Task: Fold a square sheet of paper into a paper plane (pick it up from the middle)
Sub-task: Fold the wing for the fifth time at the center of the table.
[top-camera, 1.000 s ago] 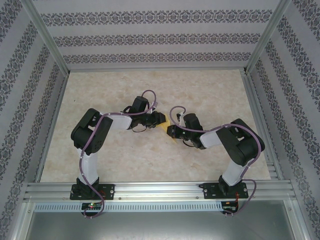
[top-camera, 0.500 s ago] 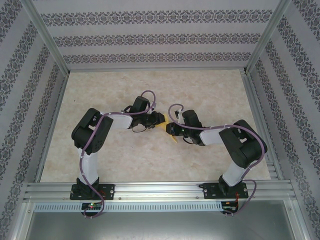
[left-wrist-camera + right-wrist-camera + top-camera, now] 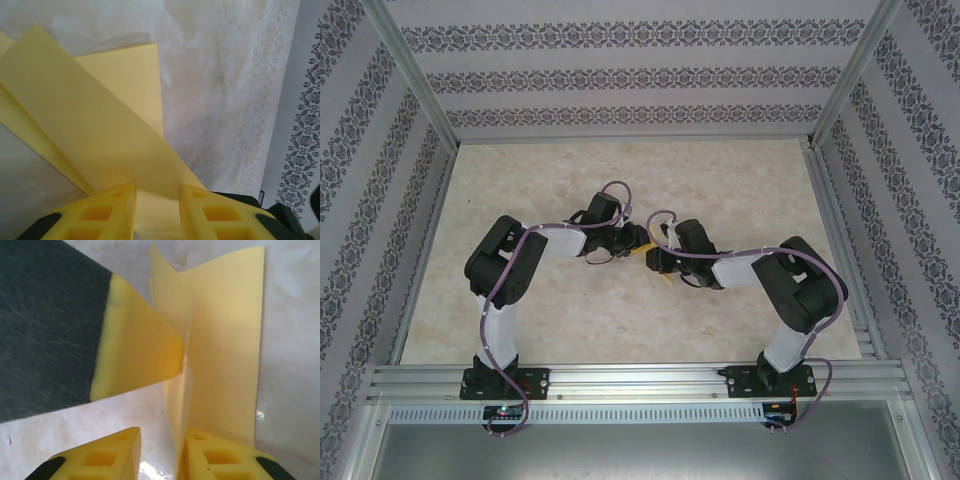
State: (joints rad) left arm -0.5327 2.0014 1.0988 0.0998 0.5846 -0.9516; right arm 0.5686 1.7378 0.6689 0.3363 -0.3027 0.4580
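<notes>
Your yellow sheet of paper sits in the middle of the surface, right between the two arms. It is not lying flat, because it has folds in it. In the left wrist view a long flap runs on a slant over another layer. In the right wrist view one thin flap stands up on its edge, and a wider part lies flat on the surface beside it. Your left gripper has its two yellow fingers a little apart. The paper runs into the gap between them, and they are not squeezed shut on it. In the right wrist view you can see one pad of that left gripper, with its tip touching the standing flap at the fold. Your right gripper is loose too, with its fingers apart. The standing flap drops into that gap, close to the finger on the right side of that view. From above, both grippers meet nose to nose over the paper. Patterned walls stand around the surface.
</notes>
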